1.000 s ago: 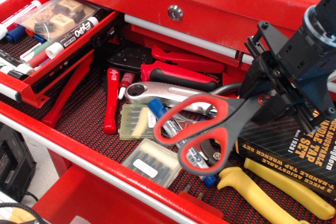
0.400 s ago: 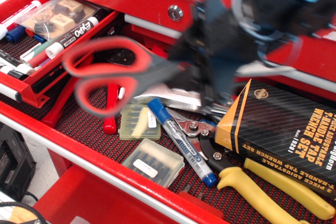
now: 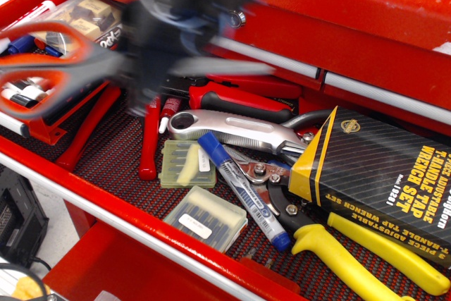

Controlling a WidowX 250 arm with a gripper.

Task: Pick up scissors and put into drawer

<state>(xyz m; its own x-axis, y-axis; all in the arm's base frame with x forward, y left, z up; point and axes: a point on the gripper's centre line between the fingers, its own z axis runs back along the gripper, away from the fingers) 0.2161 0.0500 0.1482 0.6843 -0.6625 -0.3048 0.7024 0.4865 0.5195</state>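
Observation:
The scissors (image 3: 44,67), with orange-red and dark grey loop handles, hang in the air, motion-blurred, with their handles over the small red drawer (image 3: 44,132) at the left. Their blades point right as a pale streak. My gripper (image 3: 156,68) is a dark blur at the top centre-left, shut on the scissors near the pivot, just right of that drawer. The drawer holds whiteboard markers (image 3: 42,9) and a clear bag of erasers (image 3: 90,13), partly hidden by the scissor handles.
The wide red tool drawer with mesh liner (image 3: 106,153) holds red-handled pliers (image 3: 239,101), a silver tool (image 3: 232,129), a blue marker (image 3: 243,189), two clear plastic cases (image 3: 204,218), yellow-handled snips (image 3: 359,259) and a black-and-gold wrench box (image 3: 394,174). The closed cabinet front (image 3: 338,33) stands behind.
My gripper has swept fast from the right side to the upper left, carrying the scissors from above the snips to over the small drawer.

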